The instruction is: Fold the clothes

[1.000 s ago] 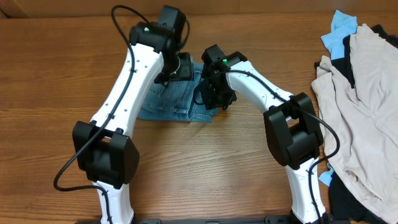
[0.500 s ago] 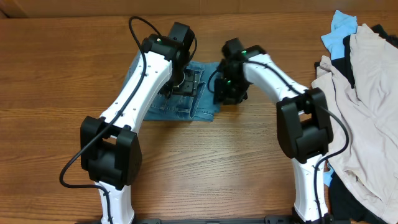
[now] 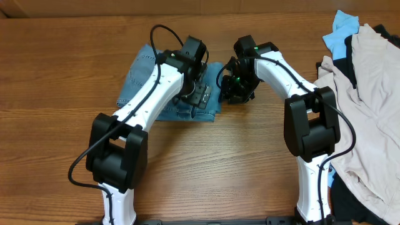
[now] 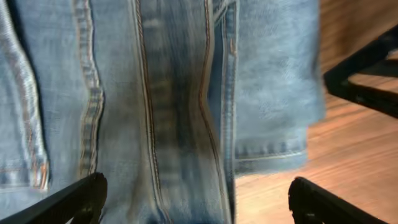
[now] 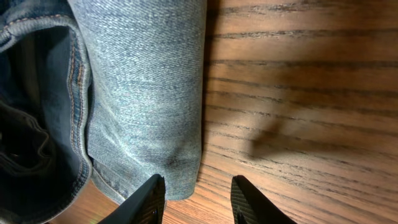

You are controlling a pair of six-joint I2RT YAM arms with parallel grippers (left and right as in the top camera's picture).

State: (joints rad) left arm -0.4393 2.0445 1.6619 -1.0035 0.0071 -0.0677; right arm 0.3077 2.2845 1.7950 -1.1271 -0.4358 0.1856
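Hazard 1: the left end effector (image 3: 201,95) hangs low over the folded pair of light-blue faded denim jeans (image 3: 140,81), its fingers spread wide and gripping nothing; a sideways withdrawal at cloth height would probably hook a fingertip under the top layer and peel the fold open.

Hazard 2: the right end effector (image 5: 196,199) stands with its fingers partly apart, the jeans' edge and some bare wood between them, nothing pinched; its left finger (image 5: 149,198) sits just beside the rounded fold edge at the bottom centre of the right wrist view; a drift toward the cloth would likely catch that edge and drag the bundle across the brown wooden tabletop (image 3: 62,156).

Hazard 3: thick denim tends to spring back; the stack may relax once left unsupported.

Condition of the jeans: they lie in the upper centre of the overhead frame as a compact, roughly rectangular stack; orange-stitched seams run lengthwise in the left wrist view; a hemmed layer ends short at the lower right there, so the edges are not flush.
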